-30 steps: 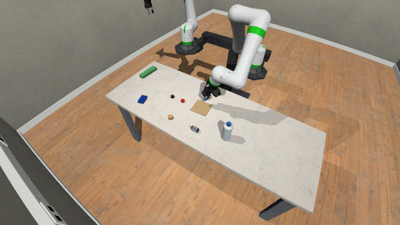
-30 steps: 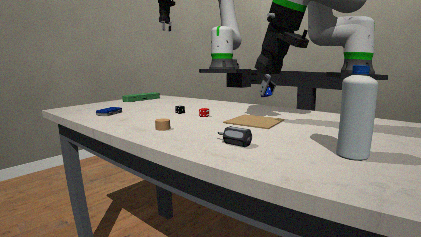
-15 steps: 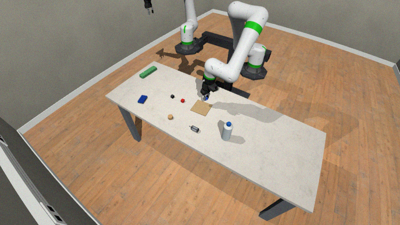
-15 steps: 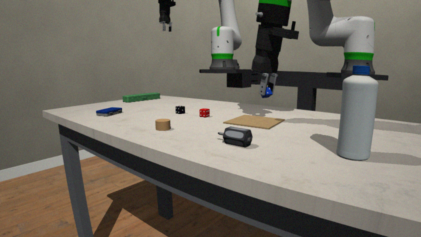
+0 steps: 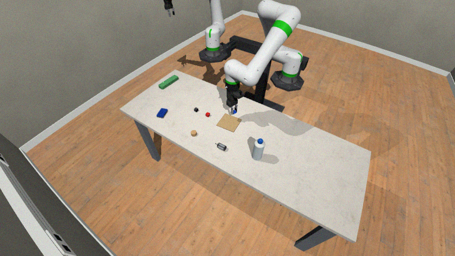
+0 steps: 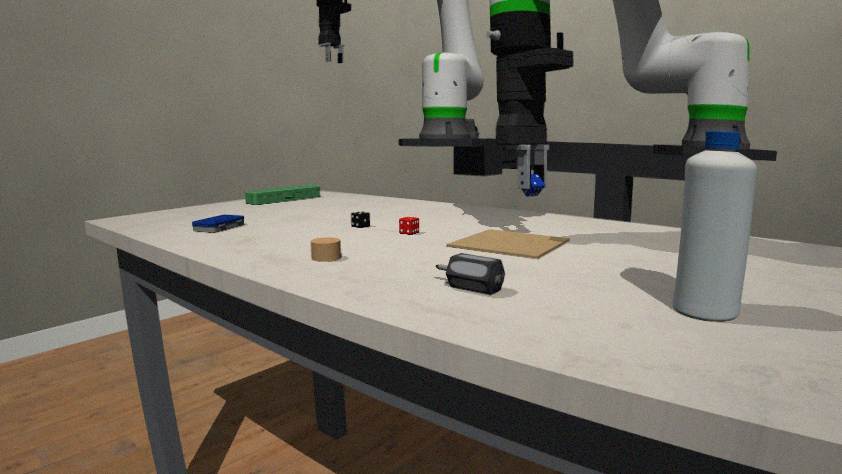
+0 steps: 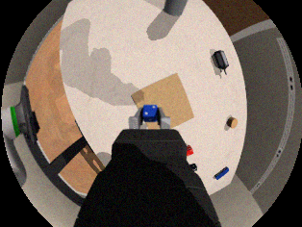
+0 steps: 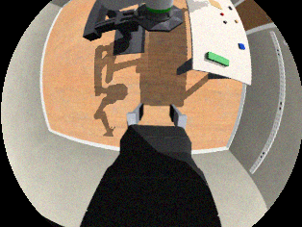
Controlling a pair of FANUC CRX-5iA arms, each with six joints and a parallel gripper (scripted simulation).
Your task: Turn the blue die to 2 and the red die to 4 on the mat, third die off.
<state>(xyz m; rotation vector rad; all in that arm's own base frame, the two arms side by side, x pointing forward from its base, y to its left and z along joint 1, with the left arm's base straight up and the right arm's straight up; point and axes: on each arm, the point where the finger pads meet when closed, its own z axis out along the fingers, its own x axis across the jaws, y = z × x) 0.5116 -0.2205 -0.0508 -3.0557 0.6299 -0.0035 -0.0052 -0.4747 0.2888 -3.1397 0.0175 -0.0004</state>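
Observation:
My left gripper (image 5: 234,109) (image 6: 533,176) (image 7: 150,113) is shut on the blue die (image 6: 535,185) (image 7: 150,112) and holds it in the air behind the mat (image 5: 229,123) (image 6: 506,244) (image 7: 173,96). The blue die looks tilted in the exterior view; its pips are too small to read surely. The red die (image 5: 207,114) (image 6: 408,225) (image 7: 189,150) sits flat on the table, off the mat. The black die (image 5: 195,109) (image 6: 360,219) (image 7: 193,167) sits beyond it, also off the mat. My right gripper (image 5: 171,13) (image 6: 334,54) (image 8: 156,109) is open and empty, high beyond the table.
A white bottle (image 5: 258,152) (image 6: 714,235) stands near the mat. A dark tool (image 5: 221,146) (image 6: 474,273) and a wooden cylinder (image 5: 193,133) (image 6: 325,249) lie toward the front edge. A blue box (image 5: 162,113) (image 6: 218,221) and a green box (image 5: 168,81) (image 6: 282,194) lie at the far end.

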